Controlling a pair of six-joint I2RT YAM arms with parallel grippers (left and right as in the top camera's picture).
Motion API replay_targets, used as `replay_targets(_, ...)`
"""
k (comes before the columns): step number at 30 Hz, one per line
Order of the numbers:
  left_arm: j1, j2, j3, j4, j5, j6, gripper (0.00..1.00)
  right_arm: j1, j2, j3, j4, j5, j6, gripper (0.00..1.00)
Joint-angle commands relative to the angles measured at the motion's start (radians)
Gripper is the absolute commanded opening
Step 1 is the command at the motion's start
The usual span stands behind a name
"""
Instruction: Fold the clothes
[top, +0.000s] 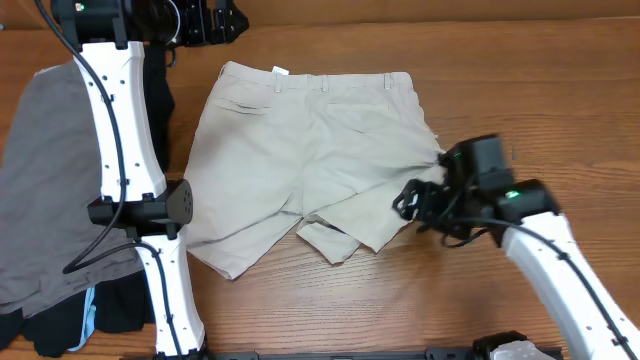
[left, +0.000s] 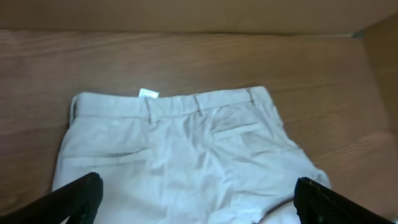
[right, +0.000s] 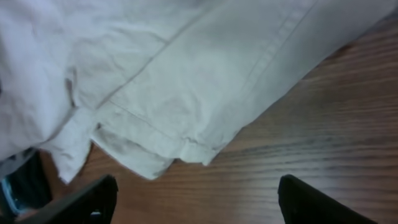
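i see beige shorts (top: 300, 160) flat beside grey garment (top: 45, 180), back pockets up. in overhead view, waistband at top, legs run down. leg farther from grey garment rumpled, hem folded. left gripper (left: 199, 190) spread above shorts. right gripper (right: 198, 186) spread, empty, near that hem.

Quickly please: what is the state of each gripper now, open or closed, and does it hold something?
Left gripper: open, holding nothing.
Right gripper: open, holding nothing; the hem of the shorts lies just ahead of it.
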Motion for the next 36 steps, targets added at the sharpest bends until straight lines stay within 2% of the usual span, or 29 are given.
replay_targets(1,-0.023,-0.032,0.016,-0.009,-0.105,0.008,1.00,0.097,-0.004,-0.056,0.063,0.180,0.178,0.83)
replay_targets(4,-0.036,-0.032,0.016,-0.015,-0.140,0.008,1.00,0.177,0.032,-0.107,0.140,0.273,0.229,0.81)
replay_targets(9,-0.049,-0.032,0.016,-0.043,-0.151,0.008,1.00,0.196,0.122,-0.136,0.259,0.291,0.228,0.76)
replay_targets(14,-0.050,-0.032,0.016,-0.065,-0.171,0.007,1.00,0.196,0.219,-0.136,0.286,0.306,0.228,0.76)
replay_targets(16,-0.050,-0.032,0.016,-0.072,-0.172,0.005,1.00,0.196,0.230,-0.136,0.285,0.309,0.225,0.72)
replay_targets(18,-0.050,-0.032,0.016,-0.072,-0.171,-0.005,1.00,0.196,0.230,-0.136,0.286,0.310,0.224,0.62)
replay_targets(19,-0.050,-0.032,0.016,-0.072,-0.171,-0.008,1.00,0.196,0.230,-0.136,0.286,0.314,0.224,0.54)
replay_targets(22,-0.051,-0.032,0.016,-0.072,-0.172,-0.015,1.00,0.196,0.230,-0.137,0.283,0.325,0.225,0.27)
replay_targets(24,-0.054,-0.032,0.016,-0.072,-0.172,-0.015,1.00,0.192,0.230,-0.136,0.275,0.336,0.229,0.04)
replay_targets(29,-0.064,-0.032,0.016,-0.072,-0.171,-0.015,1.00,0.134,0.188,-0.130,0.172,0.346,0.274,0.04)
replay_targets(32,-0.072,-0.032,0.016,-0.071,-0.172,-0.014,1.00,0.064,0.109,-0.106,0.052,0.346,0.272,0.04)
replay_targets(36,-0.086,-0.032,0.016,-0.072,-0.172,-0.014,1.00,-0.079,-0.025,-0.053,-0.103,0.322,0.196,0.04)
